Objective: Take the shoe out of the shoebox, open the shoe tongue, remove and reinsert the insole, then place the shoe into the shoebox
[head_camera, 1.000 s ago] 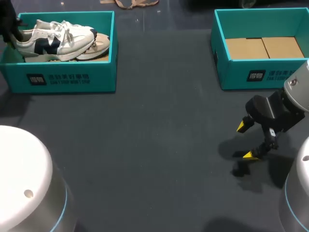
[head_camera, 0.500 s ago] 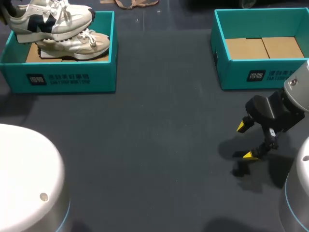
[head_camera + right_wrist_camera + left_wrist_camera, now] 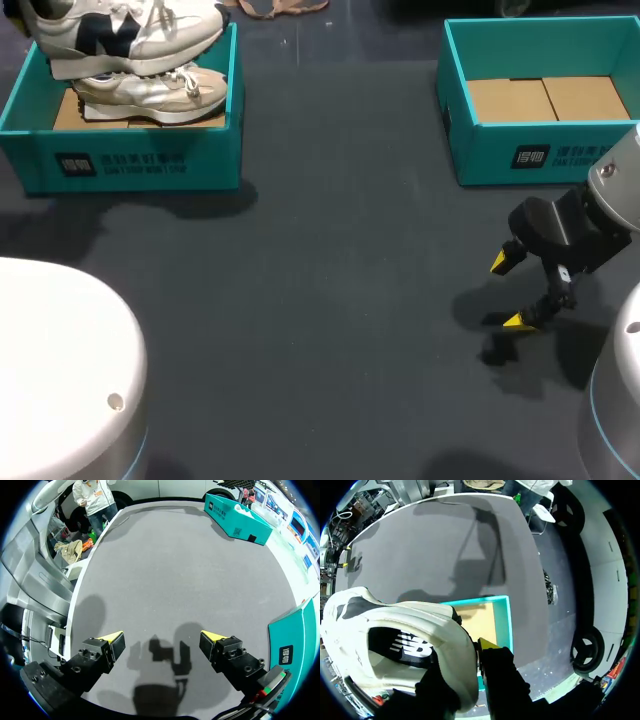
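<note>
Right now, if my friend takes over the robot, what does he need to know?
Left tool: shut on the white shoe, gripping its heel and holding it above the left shoebox.
Right tool: open and empty, hanging over the table.
A second shoe lies in the left shoebox. The right shoebox holds no shoe.
Done: shoe lifted out.
Left to do: open the tongue, pull out and refit the insole, put the shoe back in the box.
</note>
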Controlling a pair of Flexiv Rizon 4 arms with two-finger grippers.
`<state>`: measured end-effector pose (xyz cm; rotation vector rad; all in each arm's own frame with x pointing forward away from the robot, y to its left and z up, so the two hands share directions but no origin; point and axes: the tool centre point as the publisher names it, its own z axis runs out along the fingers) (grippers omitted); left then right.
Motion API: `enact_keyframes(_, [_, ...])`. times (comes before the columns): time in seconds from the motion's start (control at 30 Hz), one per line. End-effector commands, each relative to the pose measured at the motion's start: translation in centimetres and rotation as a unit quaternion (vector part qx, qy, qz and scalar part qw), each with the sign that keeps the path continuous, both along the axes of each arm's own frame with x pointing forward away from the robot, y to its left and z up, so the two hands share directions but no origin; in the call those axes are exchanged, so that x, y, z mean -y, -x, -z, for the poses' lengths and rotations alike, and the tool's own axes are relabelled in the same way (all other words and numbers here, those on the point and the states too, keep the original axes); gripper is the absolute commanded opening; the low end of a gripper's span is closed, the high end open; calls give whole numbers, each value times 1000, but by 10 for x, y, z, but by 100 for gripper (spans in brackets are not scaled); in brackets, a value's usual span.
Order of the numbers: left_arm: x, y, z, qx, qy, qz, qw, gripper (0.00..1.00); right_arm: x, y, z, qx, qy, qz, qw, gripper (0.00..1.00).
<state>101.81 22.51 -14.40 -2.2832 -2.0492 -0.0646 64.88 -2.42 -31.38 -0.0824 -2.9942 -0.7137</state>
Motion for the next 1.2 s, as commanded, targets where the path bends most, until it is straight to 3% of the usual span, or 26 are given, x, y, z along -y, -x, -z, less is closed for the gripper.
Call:
enact_keyframes(0.03, [26, 55, -4, 33, -15, 5, 999, 0, 0, 1, 0, 1, 1, 0, 1000, 100])
enact_keyframes(0.47, [114, 139, 30, 38, -38, 3, 999, 0, 0, 1, 0, 1, 1, 0, 1000, 100])
enact_keyframes(0.7, [149, 179, 52, 39, -46, 0, 998, 0, 0, 1, 0, 1, 1, 0, 1000, 100])
enact_keyframes(1.2, [218, 236, 96, 47, -60, 0, 997, 0, 0, 1, 0, 1, 1, 0, 1000, 100])
